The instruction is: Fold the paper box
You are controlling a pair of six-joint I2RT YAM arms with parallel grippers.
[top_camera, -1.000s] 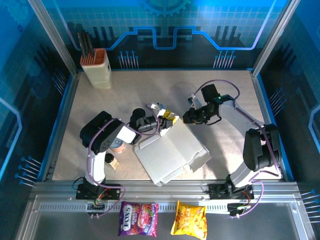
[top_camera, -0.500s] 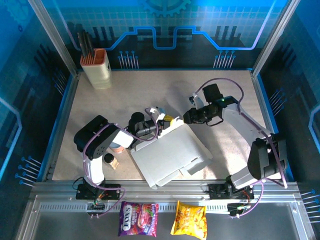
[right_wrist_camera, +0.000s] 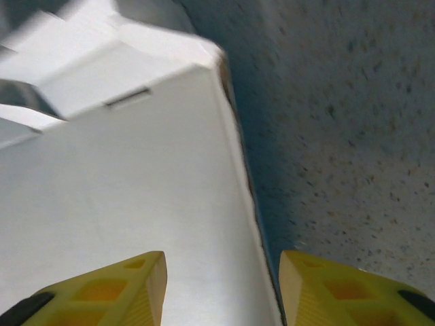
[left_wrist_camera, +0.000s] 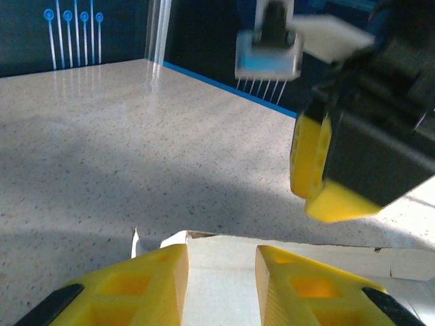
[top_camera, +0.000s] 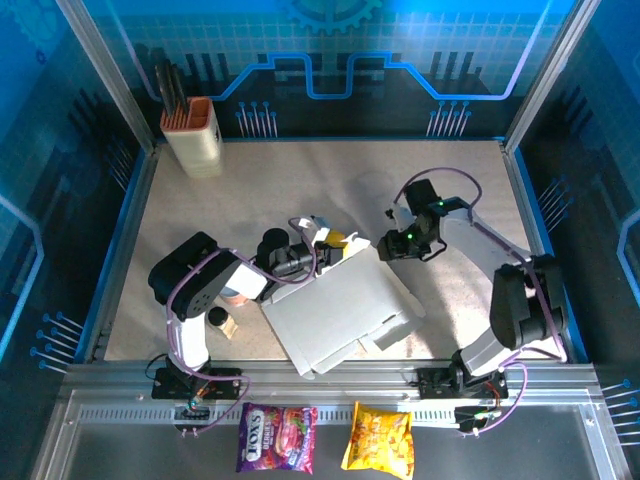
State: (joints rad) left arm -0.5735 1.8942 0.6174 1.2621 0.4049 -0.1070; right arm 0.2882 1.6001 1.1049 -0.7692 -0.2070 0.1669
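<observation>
1. The paper box (top_camera: 335, 300) lies skewed in the middle of the desk (top_camera: 250, 190), looking only partly formed, with its far edge reaching up to both my tools.
2. My worry is that thin card springs back. Neither tool grips it, so a raised panel could flop flat or slide away when I push.
3. If I close off the crease, the card may buckle or tear at a tab.
4. My tools sit close together at the far edge, so a careless sweep could knock one into the other.
5. My left tool (left_wrist_camera: 221, 263) has its jaws apart, the box edge just beyond the gap. That arm lies low, elbow bent, wrist pointing right.
6. My right tool (right_wrist_camera: 221, 272) stands wider apart, straddling the box's side edge without pinching it. That arm arches over from the right, its wrist angled towards the box's far right corner.
</observation>
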